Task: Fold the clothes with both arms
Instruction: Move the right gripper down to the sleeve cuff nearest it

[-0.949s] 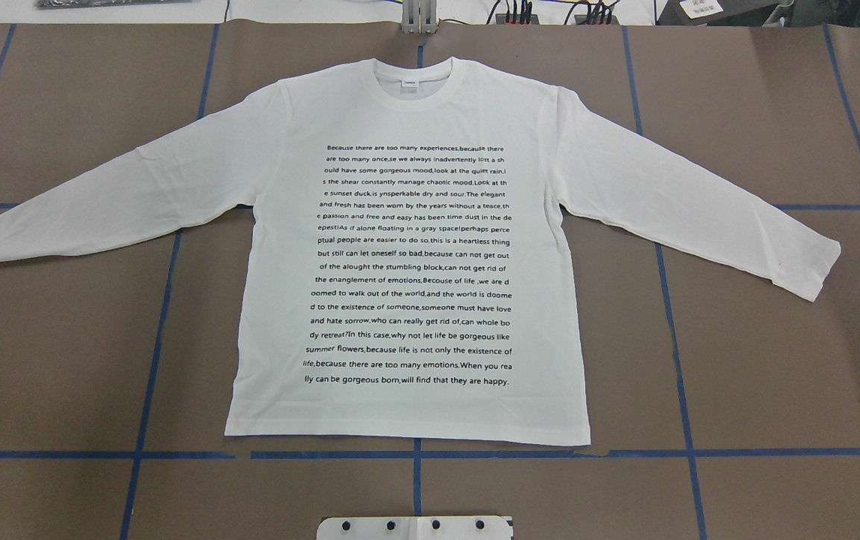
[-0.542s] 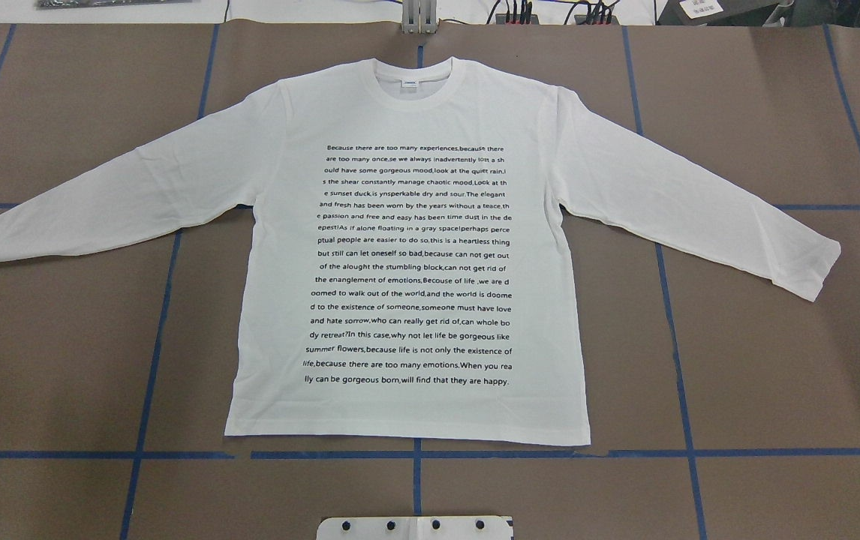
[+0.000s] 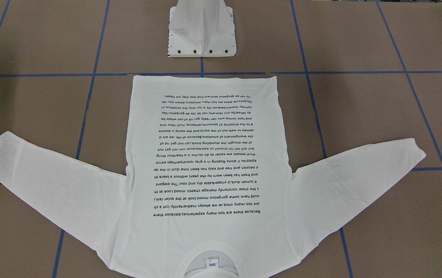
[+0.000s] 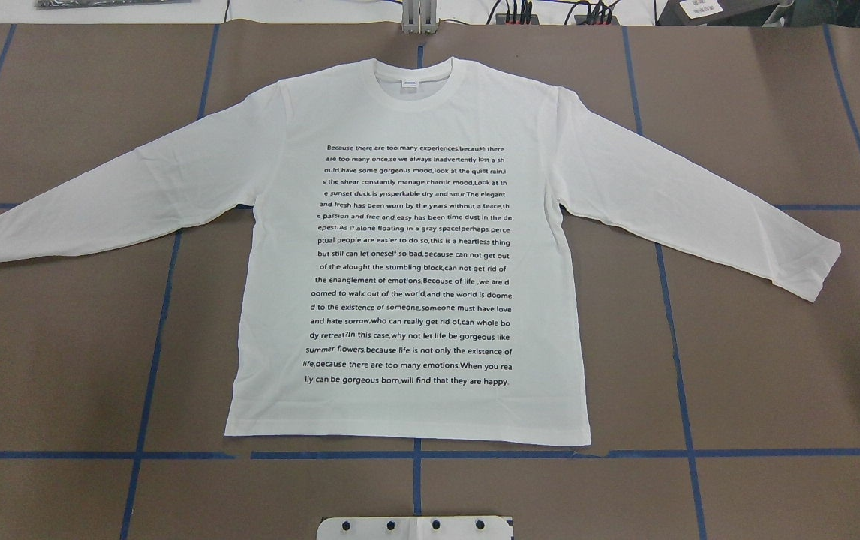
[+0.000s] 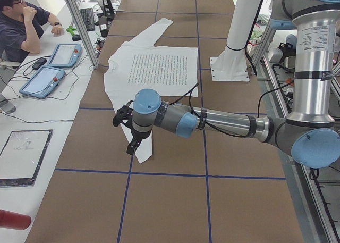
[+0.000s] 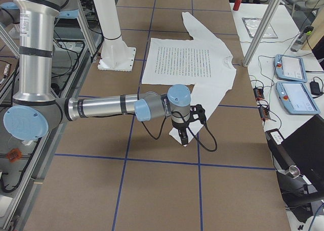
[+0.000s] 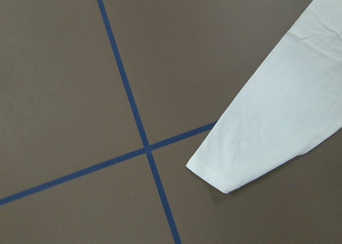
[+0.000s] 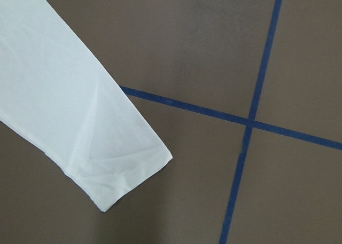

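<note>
The white long-sleeved shirt [image 4: 407, 247] lies flat on the brown table, black text side up, neckline at the far edge, both sleeves spread out and angled down. My left gripper [image 5: 123, 131] hovers above the left sleeve's cuff [image 7: 251, 148]. My right gripper [image 6: 191, 124] hovers above the right sleeve's cuff [image 8: 107, 158]. Both grippers show only in the side views, so I cannot tell whether they are open or shut. Neither arm appears in the overhead or front-facing view.
The white pedestal base [image 3: 201, 34] stands just past the shirt's hem. Blue tape lines [image 4: 152, 337] grid the brown table. A person [image 5: 24, 25] sits at a side bench with tablets [image 5: 53, 67] beyond the neckline.
</note>
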Controlling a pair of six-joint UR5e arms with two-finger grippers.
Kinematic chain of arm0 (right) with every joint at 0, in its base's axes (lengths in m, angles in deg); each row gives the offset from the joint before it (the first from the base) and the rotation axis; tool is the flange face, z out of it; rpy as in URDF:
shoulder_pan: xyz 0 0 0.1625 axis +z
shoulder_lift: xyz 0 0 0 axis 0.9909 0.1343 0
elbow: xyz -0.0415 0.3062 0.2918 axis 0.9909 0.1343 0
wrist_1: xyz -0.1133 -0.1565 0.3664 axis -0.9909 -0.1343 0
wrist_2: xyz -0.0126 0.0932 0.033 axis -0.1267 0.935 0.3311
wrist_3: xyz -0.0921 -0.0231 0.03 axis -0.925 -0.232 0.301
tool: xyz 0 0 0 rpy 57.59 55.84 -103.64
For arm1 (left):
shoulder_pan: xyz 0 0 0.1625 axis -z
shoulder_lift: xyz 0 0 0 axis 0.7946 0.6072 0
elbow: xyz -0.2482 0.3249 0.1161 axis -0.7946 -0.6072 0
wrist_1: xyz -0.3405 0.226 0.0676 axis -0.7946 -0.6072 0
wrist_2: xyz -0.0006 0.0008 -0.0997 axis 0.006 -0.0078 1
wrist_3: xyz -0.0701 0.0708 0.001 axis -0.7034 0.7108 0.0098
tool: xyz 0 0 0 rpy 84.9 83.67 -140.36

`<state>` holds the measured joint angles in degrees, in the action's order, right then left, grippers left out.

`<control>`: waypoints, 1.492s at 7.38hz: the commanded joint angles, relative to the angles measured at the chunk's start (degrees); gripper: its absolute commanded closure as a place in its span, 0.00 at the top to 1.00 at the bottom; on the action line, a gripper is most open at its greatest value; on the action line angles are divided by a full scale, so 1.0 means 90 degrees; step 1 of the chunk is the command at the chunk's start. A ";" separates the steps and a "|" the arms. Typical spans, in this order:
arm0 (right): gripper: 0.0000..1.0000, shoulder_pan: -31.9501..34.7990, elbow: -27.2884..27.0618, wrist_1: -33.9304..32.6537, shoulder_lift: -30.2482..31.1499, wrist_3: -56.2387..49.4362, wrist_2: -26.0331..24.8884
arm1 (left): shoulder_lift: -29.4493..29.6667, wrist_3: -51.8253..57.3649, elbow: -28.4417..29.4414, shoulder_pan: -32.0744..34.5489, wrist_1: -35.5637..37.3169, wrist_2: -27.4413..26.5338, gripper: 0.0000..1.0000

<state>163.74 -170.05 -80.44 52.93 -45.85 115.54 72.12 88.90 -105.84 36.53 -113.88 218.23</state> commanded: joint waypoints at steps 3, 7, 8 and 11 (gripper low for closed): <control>0.99 -0.1790 0.0392 0.2136 0.0151 0.3598 -0.0935 | 0.0040 0.0000 0.0028 -0.0003 -0.0105 0.0008 1.00; 0.88 -0.2789 0.1224 0.3998 0.0152 0.5576 -0.1768 | 0.0020 0.0009 0.0037 -0.0003 -0.0105 0.0008 1.00; 0.83 -0.2878 0.1234 0.3999 0.0171 0.5589 -0.1827 | 0.0020 0.0009 0.0037 -0.0003 -0.0114 0.0008 1.00; 0.76 -0.2928 0.1410 0.4009 0.0181 0.5599 -0.1886 | 0.0020 0.0019 0.0037 -0.0003 -0.0105 0.0008 1.00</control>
<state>137.51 -157.74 -44.47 54.44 4.47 98.83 72.31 89.03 -105.51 36.51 -114.84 218.30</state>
